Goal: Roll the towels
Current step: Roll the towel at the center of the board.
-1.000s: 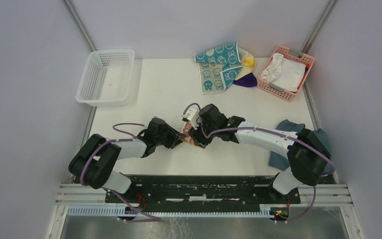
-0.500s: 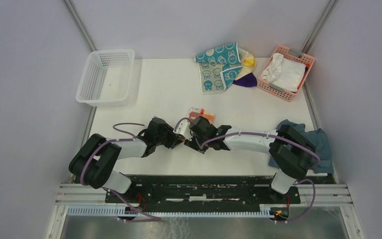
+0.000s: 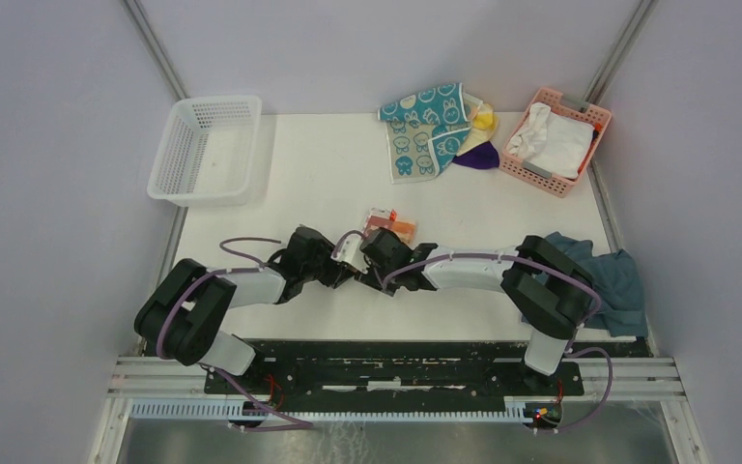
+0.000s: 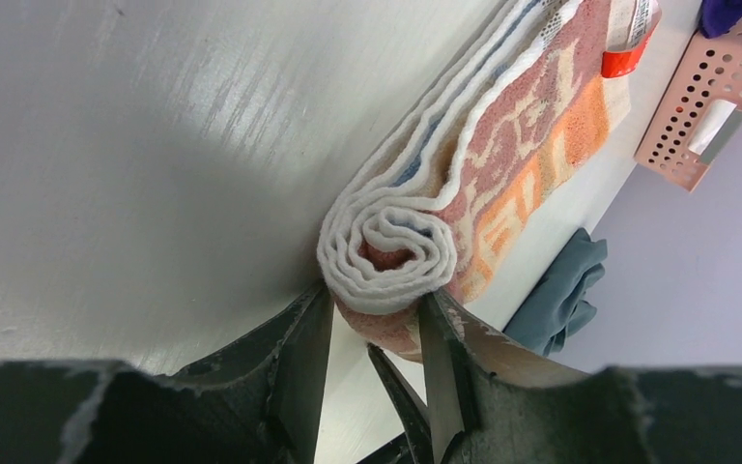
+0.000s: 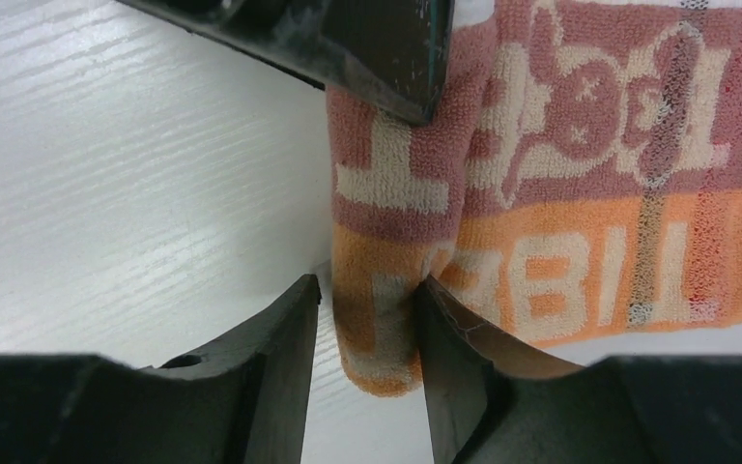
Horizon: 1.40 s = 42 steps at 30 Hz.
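Note:
The peach-orange printed towel (image 3: pixel 393 225) lies near the table's middle, its near end wound into a roll (image 4: pixel 401 246). My left gripper (image 4: pixel 379 307) is partly open around one end of that roll, both fingertips against its sides. At the roll's other end, my right gripper (image 5: pixel 369 290) straddles the orange edge (image 5: pixel 377 338). One of its fingers presses the cloth and a thin gap shows at the other. In the top view the two grippers, left (image 3: pixel 348 271) and right (image 3: pixel 375 271), meet tip to tip. Teal rabbit (image 3: pixel 428 121), pale yellow (image 3: pixel 484 118) and purple (image 3: pixel 478 158) towels lie heaped at the back.
A pink basket (image 3: pixel 580 116) holding a white cloth (image 3: pixel 553 140) stands at the back right. An empty white basket (image 3: pixel 169 155) sits at the back left. A blue-grey cloth (image 3: pixel 618 285) hangs over the right edge, beside the right arm.
My right gripper has come down and turned, uncovering the towel's flat part behind it. Its jaws have narrowed slightly around the roll. The left arm has hardly moved.

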Each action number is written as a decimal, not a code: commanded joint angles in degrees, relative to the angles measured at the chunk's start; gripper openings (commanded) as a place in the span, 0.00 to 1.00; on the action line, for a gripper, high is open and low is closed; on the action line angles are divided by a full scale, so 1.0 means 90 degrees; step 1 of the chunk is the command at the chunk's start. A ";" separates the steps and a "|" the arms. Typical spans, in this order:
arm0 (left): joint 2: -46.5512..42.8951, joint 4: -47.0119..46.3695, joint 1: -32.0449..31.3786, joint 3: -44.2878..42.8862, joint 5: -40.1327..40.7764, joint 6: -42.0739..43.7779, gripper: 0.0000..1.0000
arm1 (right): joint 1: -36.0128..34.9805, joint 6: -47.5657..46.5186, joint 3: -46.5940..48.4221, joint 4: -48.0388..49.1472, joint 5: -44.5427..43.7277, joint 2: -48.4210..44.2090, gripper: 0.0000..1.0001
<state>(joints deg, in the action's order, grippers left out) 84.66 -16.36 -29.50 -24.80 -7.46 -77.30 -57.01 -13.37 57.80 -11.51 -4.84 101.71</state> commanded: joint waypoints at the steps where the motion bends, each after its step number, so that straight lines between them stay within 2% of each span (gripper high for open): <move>1: 0.0243 0.0941 -0.0014 0.0066 0.0456 -0.0152 0.48 | -0.0018 0.0085 0.0082 -0.0319 0.0144 0.0477 0.47; 9: -0.0196 0.1283 0.0041 0.0093 0.0586 -0.0093 0.56 | 0.0184 0.0566 0.0157 -0.0606 0.1518 0.0567 0.18; 12: -0.0693 0.1559 0.0044 0.0116 0.0758 0.0007 0.60 | 0.0480 0.0817 0.0216 -0.0671 0.2415 0.0535 0.12; 19: -0.1796 0.2160 0.0040 0.0141 0.0994 0.0182 0.66 | 0.1321 0.1398 0.0624 -0.0737 0.4731 0.0935 0.11; 24: -0.2190 0.2041 0.0042 0.0336 0.0824 0.0131 0.66 | 0.1775 0.1801 0.1121 -0.0912 0.6275 0.1596 0.11; 31: -0.2139 0.1725 0.0037 0.0376 0.0759 0.0046 0.67 | 0.2195 0.2657 0.1480 -0.0778 0.6983 0.2226 0.11; 37: -0.1634 0.1265 0.0045 0.0314 0.0896 0.0054 0.64 | 0.2334 0.2846 0.1788 -0.1136 0.6943 0.2665 0.12; 42: -0.1014 0.1116 0.0039 0.0130 0.1014 0.0208 0.56 | 0.2365 0.2871 0.1898 -0.1275 0.6679 0.2671 0.19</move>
<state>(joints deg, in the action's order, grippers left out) 71.92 -3.68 -29.32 -21.78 -0.43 -77.19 -35.75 12.71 73.82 -20.32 59.81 124.40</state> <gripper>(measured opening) 0.585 0.213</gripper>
